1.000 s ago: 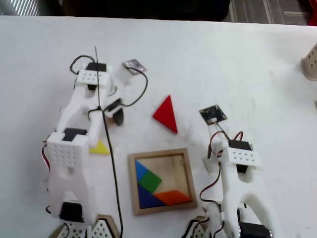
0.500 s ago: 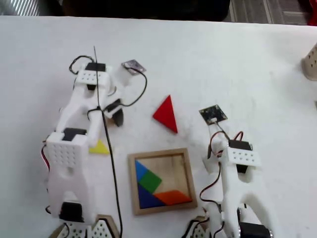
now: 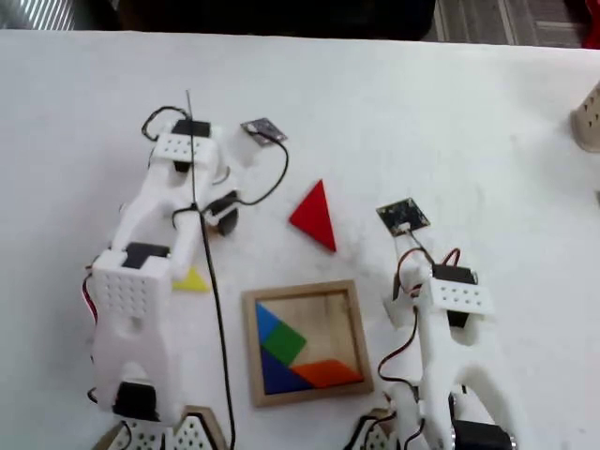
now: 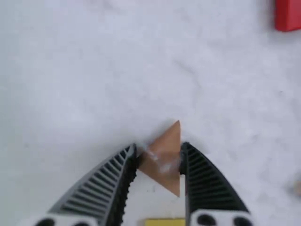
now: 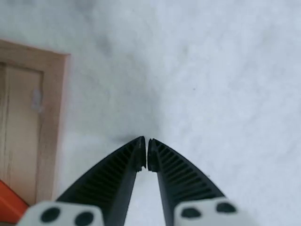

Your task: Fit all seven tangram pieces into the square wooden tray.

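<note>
Off the tray's far corner, a brown triangle is clamped in the left gripper (red triangle well apart); the right gripper is closed beside the rim.

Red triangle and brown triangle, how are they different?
The red triangle lies free on the table; the brown triangle sits clamped between the left gripper's fingers. The red triangle is bright red, the brown triangle dull brown. Both are tangram triangles, and both are outside the wooden tray.
</note>
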`<action>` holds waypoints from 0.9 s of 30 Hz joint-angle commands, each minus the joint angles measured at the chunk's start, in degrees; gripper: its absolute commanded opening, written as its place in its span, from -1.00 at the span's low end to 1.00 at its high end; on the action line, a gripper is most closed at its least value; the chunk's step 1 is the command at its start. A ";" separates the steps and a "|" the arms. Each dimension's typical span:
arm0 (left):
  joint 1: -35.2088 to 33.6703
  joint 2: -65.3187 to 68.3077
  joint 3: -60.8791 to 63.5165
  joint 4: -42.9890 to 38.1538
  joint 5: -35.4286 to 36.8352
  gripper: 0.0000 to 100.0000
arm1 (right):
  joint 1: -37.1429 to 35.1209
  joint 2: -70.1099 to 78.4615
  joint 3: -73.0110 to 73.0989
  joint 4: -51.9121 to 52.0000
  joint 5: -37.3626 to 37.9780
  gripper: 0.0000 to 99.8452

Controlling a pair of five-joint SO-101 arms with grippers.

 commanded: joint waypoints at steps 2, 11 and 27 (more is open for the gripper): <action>-0.13 -0.92 -0.09 -1.32 0.62 -0.75 | -0.57 -0.31 -2.37 -0.57 0.18 -0.96; 0.40 -1.98 -0.70 -0.88 1.67 -0.75 | -0.57 -0.31 -2.37 -0.57 0.18 -0.96; 5.05 -13.32 -0.18 11.52 12.75 -0.75 | -0.57 -0.31 -2.37 -0.57 0.18 -0.96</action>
